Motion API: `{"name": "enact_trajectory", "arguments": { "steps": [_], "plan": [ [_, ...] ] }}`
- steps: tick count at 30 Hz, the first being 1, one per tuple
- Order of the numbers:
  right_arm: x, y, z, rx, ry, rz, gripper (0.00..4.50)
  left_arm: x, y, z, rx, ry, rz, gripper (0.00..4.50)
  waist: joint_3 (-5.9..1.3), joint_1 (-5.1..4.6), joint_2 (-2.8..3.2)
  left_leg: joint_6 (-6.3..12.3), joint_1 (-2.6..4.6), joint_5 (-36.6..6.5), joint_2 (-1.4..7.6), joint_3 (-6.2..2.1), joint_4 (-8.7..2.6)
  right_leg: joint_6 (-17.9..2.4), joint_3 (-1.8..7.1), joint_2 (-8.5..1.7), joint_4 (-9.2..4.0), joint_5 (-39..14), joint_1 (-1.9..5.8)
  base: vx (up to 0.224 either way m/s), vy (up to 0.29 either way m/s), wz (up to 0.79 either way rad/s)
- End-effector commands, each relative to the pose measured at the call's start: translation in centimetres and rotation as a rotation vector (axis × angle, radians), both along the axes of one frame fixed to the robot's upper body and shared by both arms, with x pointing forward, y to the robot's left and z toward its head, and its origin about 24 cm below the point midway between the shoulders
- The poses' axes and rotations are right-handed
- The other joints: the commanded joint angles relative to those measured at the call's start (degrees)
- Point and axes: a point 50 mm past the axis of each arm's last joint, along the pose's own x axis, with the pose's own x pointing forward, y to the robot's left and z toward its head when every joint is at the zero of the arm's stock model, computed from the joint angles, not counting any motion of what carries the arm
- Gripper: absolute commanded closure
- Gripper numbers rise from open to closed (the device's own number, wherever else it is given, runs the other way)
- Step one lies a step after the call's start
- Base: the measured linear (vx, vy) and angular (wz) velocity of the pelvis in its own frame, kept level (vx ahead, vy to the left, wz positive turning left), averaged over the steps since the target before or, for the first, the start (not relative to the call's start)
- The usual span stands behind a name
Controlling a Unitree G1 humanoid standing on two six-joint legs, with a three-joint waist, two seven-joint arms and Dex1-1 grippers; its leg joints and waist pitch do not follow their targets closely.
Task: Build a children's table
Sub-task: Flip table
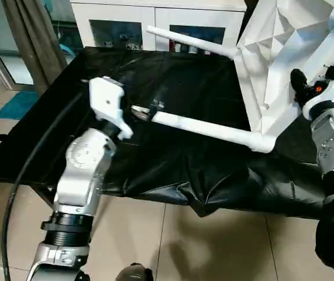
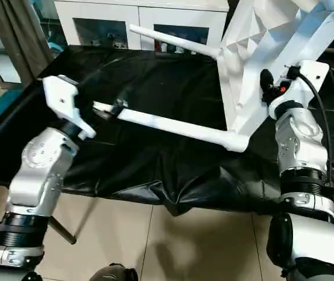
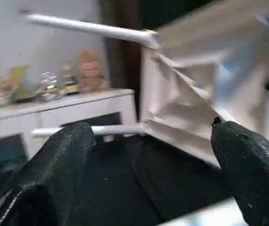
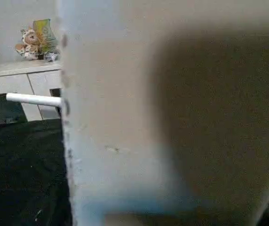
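The white children's table [image 1: 283, 35] stands on its side on the black-covered work table, ribbed underside facing left. Two of its legs point left: a near leg [image 1: 207, 127] low over the cloth and a far leg [image 1: 190, 42] higher up at the back. My left gripper [image 1: 146, 110] is at the near leg's free end. In the left wrist view its black fingers [image 3: 54, 169] stand wide apart with nothing between them. My right gripper [image 2: 267, 85] is at the tabletop's near edge, one black finger on the ribbed side, closed on the panel.
The black cloth [image 1: 172, 170] hangs in folds over the work table's front edge. A white cabinet [image 1: 155, 23] stands behind it and a curtain [image 1: 32, 41] hangs at the back left. A black cable [image 1: 32, 158] runs beside my left arm above the tiled floor.
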Motion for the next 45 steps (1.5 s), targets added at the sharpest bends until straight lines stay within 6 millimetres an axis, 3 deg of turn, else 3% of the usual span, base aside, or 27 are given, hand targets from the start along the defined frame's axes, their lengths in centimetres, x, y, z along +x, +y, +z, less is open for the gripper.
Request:
{"name": "enact_trajectory", "arguments": {
  "steps": [1,6,13,17,19,21,24,28,36,38,43,45],
  "plan": [
    [-0.3,-0.7,2.0,-0.07,-0.055,-0.02,2.54,-0.2,-0.8,0.2,0.119,-0.041,-0.054,0.0,-4.91,-0.56,-0.9,2.96,2.96,-5.79,4.93,-2.79,-4.27,-13.66,1.77,-3.16,-3.56,3.13,1.84,0.0,0.0,0.0],
    [-0.1,-0.1,2.5,-0.187,-0.031,0.007,2.54,-0.1,-2.2,0.5,0.275,-0.109,-0.111,0.0,-4.85,-0.58,-0.86,2.39,3.04,-5.97,4.89,-2.76,-4.3,-13.59,1.79,-3.08,-3.58,2.79,1.86,0.0,0.0,0.0],
    [0.2,0.6,2.4,-0.23,-0.011,-0.006,2.54,0.7,-3.0,1.9,0.29,-0.137,-0.098,0.0,-5.03,-0.55,-1.0,2.56,3.06,-5.31,4.86,-2.7,-4.12,-14.72,1.82,-3.26,-3.26,5.02,2.0,0.0,0.0,0.0],
    [0.4,1.9,0.9,-0.273,0.041,0.012,2.54,0.9,-4.2,3.1,0.401,-0.227,-0.141,0.0,-4.92,-0.54,-1.16,2.99,2.96,-5.49,4.82,-2.71,-4.12,-14.53,1.86,-3.33,-3.42,3.3,1.98,0.0,0.0,0.0],
    [0.4,2.1,0.6,-0.284,0.045,0.024,1.99,0.9,-4.5,3.3,0.445,-0.269,-0.143,0.0,-4.96,-0.57,-1.17,2.94,2.96,-5.69,4.91,-2.8,-4.15,-14.3,1.86,-3.39,-3.45,3.03,2.02,0.0,0.0,0.0],
    [0.4,2.7,-0.8,-0.31,0.081,0.048,1.85,0.5,-5.4,4.4,0.579,-0.425,-0.144,0.0,-4.99,-0.7,-0.98,2.81,2.98,-5.55,4.94,-2.96,-4.19,-13.66,1.78,-3.18,-3.46,3.07,1.95,0.0,0.0,0.0],
    [0.3,2.8,-1.5,-0.301,0.093,0.044,1.52,0.3,-5.8,6.0,0.572,-0.536,-0.096,0.0,-5.05,-0.92,-1.02,2.71,2.93,-4.99,4.95,-2.92,-4.14,-13.97,1.81,-3.32,-3.19,5.12,2.08,0.0,0.0,0.0],
    [0.4,3.1,-1.8,-0.295,0.095,0.057,1.52,0.4,-5.6,8.0,0.551,-0.651,0.001,0.0,-5.09,-1.6,-1.31,3.54,2.56,-4.84,4.82,-2.9,-4.01,-15.3,1.69,-3.47,-3.06,6.25,2.43,0.0,0.0,0.0],
    [0.6,3.5,-1.3,-0.306,0.056,0.081,1.66,1.4,-5.0,10.3,0.571,-0.791,0.146,0.0,-5.07,-1.67,-1.29,4.01,2.76,-4.96,4.85,-2.88,-3.88,-15.29,1.71,-3.41,-3.1,5.37,2.26,0.0,0.0,0.0],
    [0.6,3.7,-1.2,-0.308,0.051,0.087,1.66,2.1,-4.5,11.1,0.582,-0.827,0.25,0.0,-5.1,-1.72,-1.18,4.09,2.76,-4.87,4.85,-2.94,-3.89,-15.12,1.67,-3.26,-3.07,5.32,2.17,0.0,0.0,0.0],
    [0.6,3.8,-1.1,-0.309,0.043,0.093,2.29,2.6,-4.1,11.8,0.608,-0.859,0.301,0.0,-5.21,-1.65,-1.19,4.09,2.72,-4.33,4.74,-2.98,-3.81,-15.32,1.62,-3.26,-2.95,6.56,2.17,0.0,0.0,0.0],
    [0.7,4.0,-0.8,-0.309,0.028,0.098,2.39,3.9,-3.6,11.5,0.676,-0.833,0.319,0.0,-5.15,-1.64,-1.21,4.24,2.74,-5.01,4.61,-2.89,-3.79,-15.43,1.64,-3.29,-3.09,5.6,2.06,0.0,0.0,0.0]
  ]
}}
